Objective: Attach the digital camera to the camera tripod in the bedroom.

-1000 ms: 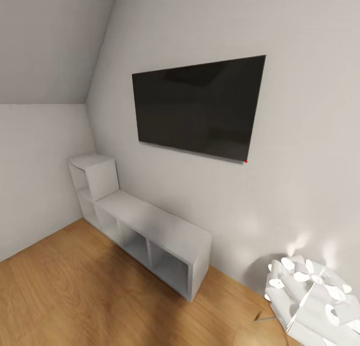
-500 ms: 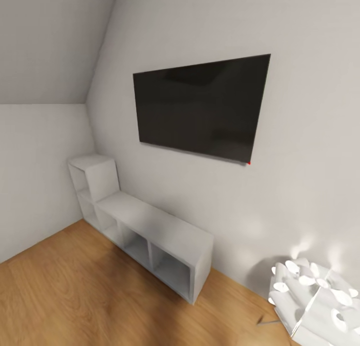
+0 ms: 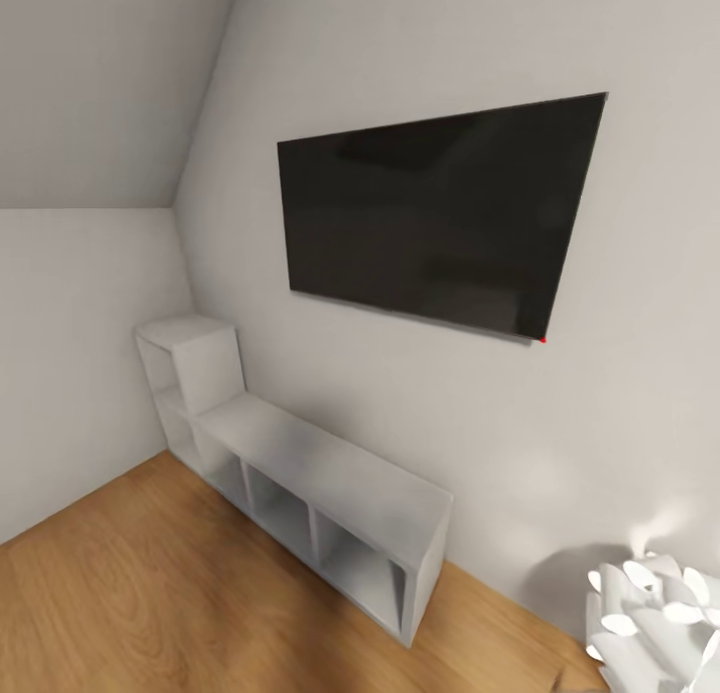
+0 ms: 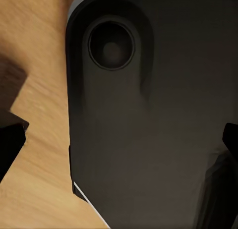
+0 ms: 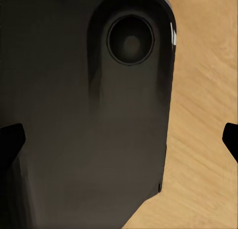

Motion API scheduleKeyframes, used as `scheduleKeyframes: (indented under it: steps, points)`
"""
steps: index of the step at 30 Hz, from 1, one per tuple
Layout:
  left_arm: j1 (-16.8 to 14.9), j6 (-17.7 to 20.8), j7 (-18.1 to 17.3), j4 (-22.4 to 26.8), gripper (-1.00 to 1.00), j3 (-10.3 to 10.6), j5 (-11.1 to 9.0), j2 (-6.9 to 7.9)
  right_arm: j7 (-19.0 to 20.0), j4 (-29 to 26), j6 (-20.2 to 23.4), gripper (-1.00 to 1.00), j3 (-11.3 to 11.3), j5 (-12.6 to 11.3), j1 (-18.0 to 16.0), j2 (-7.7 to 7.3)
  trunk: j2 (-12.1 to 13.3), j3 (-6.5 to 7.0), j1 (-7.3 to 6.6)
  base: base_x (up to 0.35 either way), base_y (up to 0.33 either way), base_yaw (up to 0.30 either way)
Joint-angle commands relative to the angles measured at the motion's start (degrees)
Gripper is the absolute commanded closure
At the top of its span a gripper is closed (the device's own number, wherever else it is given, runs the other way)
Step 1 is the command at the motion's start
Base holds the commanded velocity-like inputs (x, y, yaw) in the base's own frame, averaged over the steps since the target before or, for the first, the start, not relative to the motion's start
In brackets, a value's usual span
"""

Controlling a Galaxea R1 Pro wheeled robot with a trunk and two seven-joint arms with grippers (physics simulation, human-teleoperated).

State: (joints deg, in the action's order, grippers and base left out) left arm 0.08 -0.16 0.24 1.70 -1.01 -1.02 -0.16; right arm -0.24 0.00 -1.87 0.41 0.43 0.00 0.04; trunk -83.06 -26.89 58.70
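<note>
My head camera faces a pale grey wall with a flat black wall-mounted screen above low white cube shelves on the light wood plank floor. No camera or tripod lies ahead, so I cannot judge direction or the nearer arm. Both claws hang over my dark rounded base, fingertips spread wide, holding nothing.

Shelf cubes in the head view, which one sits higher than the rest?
The cube at the corner end of the white shelf; it stacks above the low row beneath the TV.
</note>
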Motion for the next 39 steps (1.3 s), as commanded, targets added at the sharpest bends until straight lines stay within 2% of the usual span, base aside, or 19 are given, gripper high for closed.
scheduleKeyframes:
  steps: [1, 7, 15, 39]
  points:
    - [0.01, -0.02, 0.03, 0.06, -1.00, -0.10, -0.10, -0.01, -0.03, 0.00, -0.20, -1.00, 0.03, 0.06, 0.00, 0.02, -0.02, -0.04, 0.03, 0.288, 0.184, 0.000]
    - [0.01, -0.02, 0.05, 0.06, -1.00, -0.12, -0.11, -0.01, -0.03, 0.00, -0.23, -1.00, -0.02, 0.09, 0.00, 0.03, -0.02, -0.04, 0.03, 0.283, 0.156, 0.000]
    - [0.01, -0.03, 0.11, 0.06, -1.00, -0.13, -0.12, -0.01, -0.03, 0.00, -1.28, -1.00, -0.16, 0.01, 0.00, 0.04, -0.02, -0.04, 0.03, 0.044, 0.015, -0.026]
    - [0.01, -0.02, 0.11, 0.06, -1.00, -0.14, -0.12, -0.01, -0.11, 0.00, -1.72, -1.00, -0.52, -0.46, -0.01, 0.09, -0.02, -0.04, 0.03, 0.001, 0.000, -0.234]
